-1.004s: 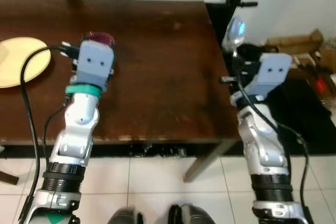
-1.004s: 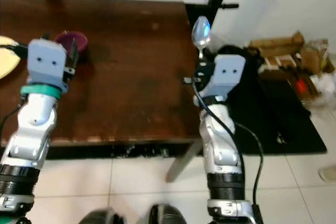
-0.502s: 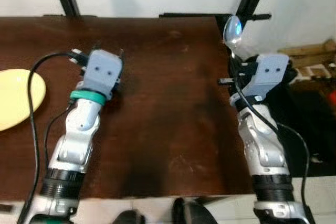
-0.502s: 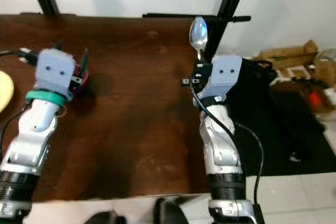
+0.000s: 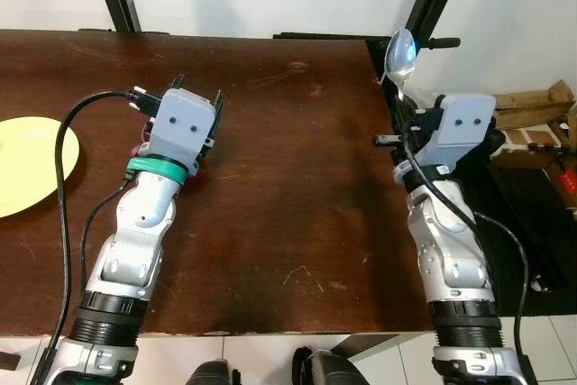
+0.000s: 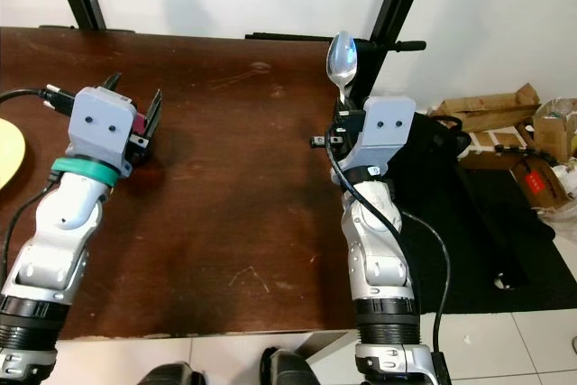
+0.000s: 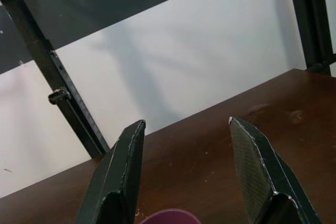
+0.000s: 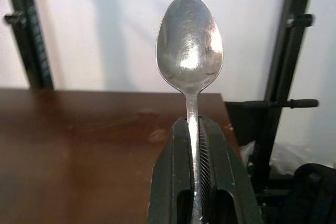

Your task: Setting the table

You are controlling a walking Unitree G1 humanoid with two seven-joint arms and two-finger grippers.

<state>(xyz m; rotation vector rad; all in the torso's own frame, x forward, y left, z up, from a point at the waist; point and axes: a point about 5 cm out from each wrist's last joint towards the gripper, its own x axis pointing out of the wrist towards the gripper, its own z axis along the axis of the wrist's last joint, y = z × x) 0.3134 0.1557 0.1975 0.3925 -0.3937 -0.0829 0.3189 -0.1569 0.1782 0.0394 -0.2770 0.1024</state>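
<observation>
Clearly the right tool (image 8: pixel 197 145) pinches a spoon (image 8: pixel 190 43) by its thin handle, bowl upright above the fingers; that narrow grip could let it swivel or slip onto the desk (image 5: pixel 297 187). Beyond the left tool (image 7: pixel 186 174), wide open, a purple cup (image 7: pixel 168 216) sits between the fingers, easily knocked over. No writing is legible.

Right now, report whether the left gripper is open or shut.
Open. The left gripper has its fingers spread wide apart above the purple cup, with nothing clamped between them.

Glossy metal spoon (image 8: pixel 189 51), scuffed wooden table (image 5: pixel 297 178)
</observation>
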